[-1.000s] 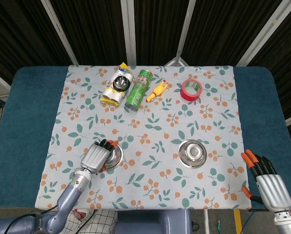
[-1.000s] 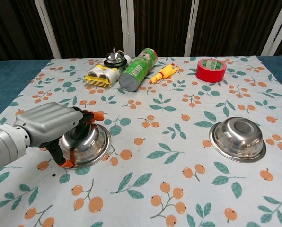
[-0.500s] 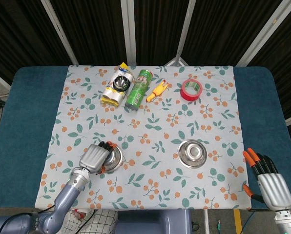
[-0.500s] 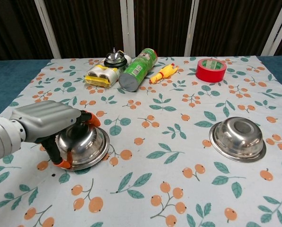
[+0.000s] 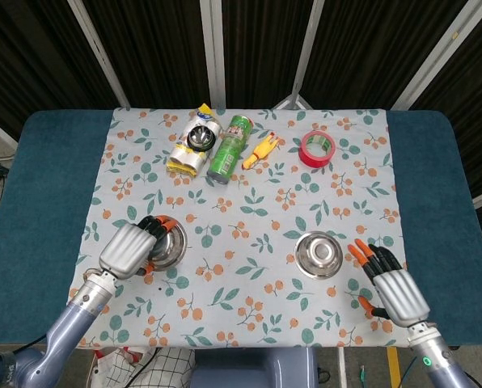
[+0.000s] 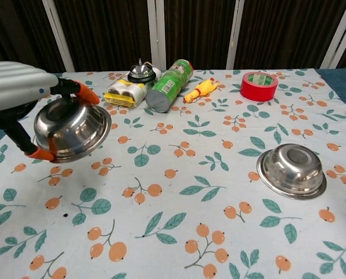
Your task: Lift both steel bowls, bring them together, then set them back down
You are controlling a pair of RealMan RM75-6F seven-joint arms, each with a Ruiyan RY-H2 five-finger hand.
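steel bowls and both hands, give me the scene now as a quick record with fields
left hand: grips the left steel bowl, held off the tablecloth and tilted
right hand: holds nothing, fingers spread, beside the right steel bowl, not touching it
right steel bowl: resting on the tablecloth
bowls together: not yet, far apart
far edge: green can lying down, red tape roll, yellow toy

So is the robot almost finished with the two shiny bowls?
Not yet. The left hand holds the left bowl tilted up off the cloth, so that lift looks done. The right hand is open beside the right bowl, which sits on the cloth. Lifting that one, bringing them together and setting both down are left.
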